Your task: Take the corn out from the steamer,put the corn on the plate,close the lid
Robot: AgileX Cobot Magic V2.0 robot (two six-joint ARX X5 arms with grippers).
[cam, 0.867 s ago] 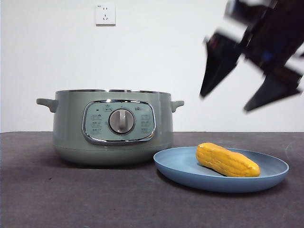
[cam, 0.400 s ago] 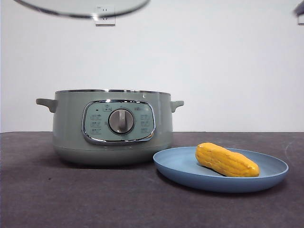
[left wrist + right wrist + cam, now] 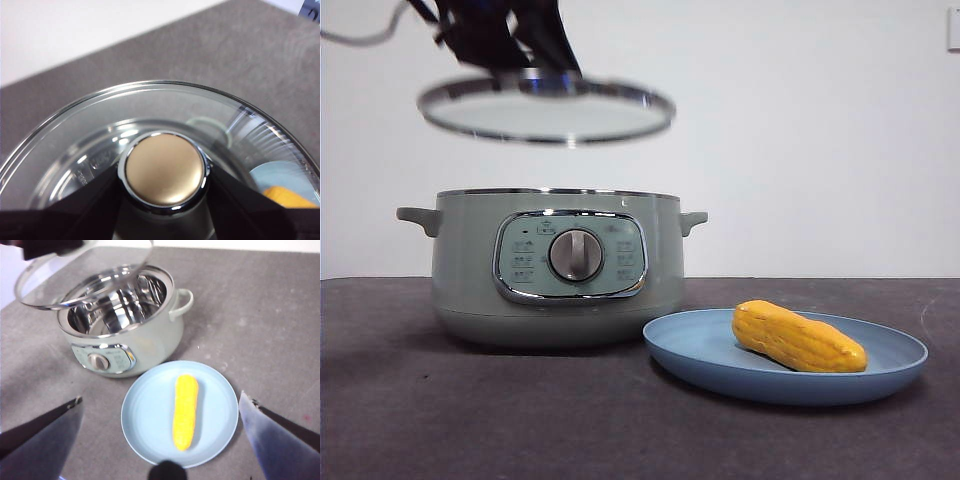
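Left gripper (image 3: 164,200) clamps the knob of the lid (image 3: 546,108), held level above the open steamer (image 3: 556,265), slightly off-centre. Corn (image 3: 799,337) lies on plate (image 3: 715,365). Right gripper (image 3: 160,437) spread wide.

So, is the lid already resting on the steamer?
No, the left gripper holds the lid in the air, with a clear gap above the steamer.
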